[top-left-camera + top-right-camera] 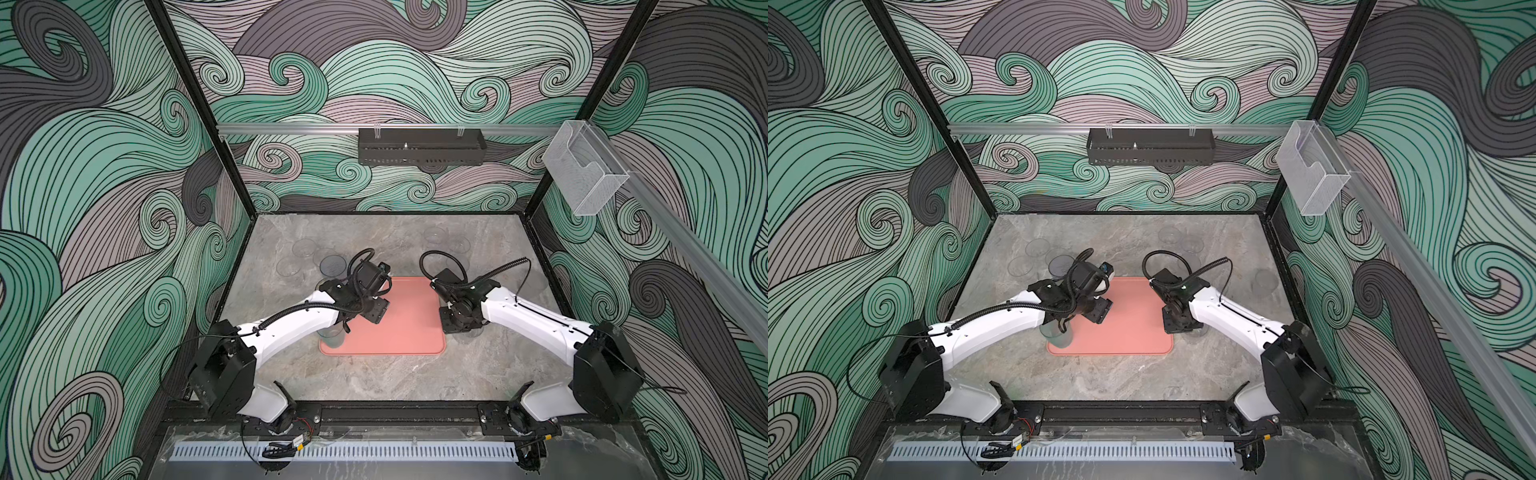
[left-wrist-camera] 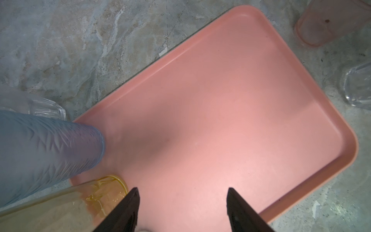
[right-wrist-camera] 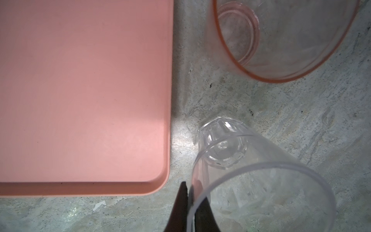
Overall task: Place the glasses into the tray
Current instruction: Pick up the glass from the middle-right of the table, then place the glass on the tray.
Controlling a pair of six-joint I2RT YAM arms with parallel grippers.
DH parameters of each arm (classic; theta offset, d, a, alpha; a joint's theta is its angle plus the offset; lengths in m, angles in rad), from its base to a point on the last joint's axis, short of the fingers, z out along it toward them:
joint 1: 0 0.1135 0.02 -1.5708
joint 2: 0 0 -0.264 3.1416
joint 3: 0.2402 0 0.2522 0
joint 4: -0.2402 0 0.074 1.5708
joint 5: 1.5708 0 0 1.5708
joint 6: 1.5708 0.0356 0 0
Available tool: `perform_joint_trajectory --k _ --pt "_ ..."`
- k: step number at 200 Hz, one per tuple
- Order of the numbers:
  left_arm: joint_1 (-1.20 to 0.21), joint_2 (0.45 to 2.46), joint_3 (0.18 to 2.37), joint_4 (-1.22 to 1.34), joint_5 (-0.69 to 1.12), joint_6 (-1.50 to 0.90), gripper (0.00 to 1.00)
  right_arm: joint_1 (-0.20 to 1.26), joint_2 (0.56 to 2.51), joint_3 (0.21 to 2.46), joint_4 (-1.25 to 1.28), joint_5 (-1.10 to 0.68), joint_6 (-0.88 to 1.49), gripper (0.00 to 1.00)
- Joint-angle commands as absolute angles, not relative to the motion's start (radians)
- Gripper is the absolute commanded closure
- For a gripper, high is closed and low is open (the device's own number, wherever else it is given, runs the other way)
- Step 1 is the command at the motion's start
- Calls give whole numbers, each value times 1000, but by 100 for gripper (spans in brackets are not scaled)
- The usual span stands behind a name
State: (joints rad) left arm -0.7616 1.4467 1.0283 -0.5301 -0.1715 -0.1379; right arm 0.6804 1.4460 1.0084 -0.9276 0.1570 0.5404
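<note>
Jaws of the right gripper (image 3: pixel 189 186) pinch the rim of the clear glass (image 3: pixel 261 170), standing upright, mouth up, on the table (image 3: pixel 281 120) beside the near right corner of the tray (image 3: pixel 80 80); the left gripper (image 2: pixel 183 189) gapes empty over it.

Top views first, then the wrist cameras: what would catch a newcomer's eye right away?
The flat salmon-pink rectangular tray glows at the middle of the grey marble table, with a tall ribbed blue-grey tumbler and a translucent orange tumbler at one corner. Beside the tray, the right gripper pinches the rim of a clear faceted-base glass, while the left gripper hangs open above the tray.
</note>
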Motion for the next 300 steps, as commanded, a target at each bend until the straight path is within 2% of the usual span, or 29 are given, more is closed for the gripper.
perform_joint_trajectory --k 1,48,115,162,238,264,300 --pt "-765 1390 1074 -543 -189 -121 29 697 1392 1068 -1009 170 561 98" --pt "-764 1325 1099 -550 -357 -85 28 773 1424 1209 -1042 166 571 98" --pt "-741 1158 1042 -555 -591 -92 25 838 1667 1402 -895 90 530 97" --pt "-703 1075 1003 -604 -646 -122 24 862 1901 1612 -847 46 504 96" --pt "-686 1014 962 -621 -632 -123 25 894 2241 2029 -930 31 458 94" --pt "-684 1015 962 -621 -621 -124 24 896 2320 2157 -966 32 436 91" --pt "-683 1024 962 -624 -617 -124 25 896 2352 2209 -977 38 421 82"
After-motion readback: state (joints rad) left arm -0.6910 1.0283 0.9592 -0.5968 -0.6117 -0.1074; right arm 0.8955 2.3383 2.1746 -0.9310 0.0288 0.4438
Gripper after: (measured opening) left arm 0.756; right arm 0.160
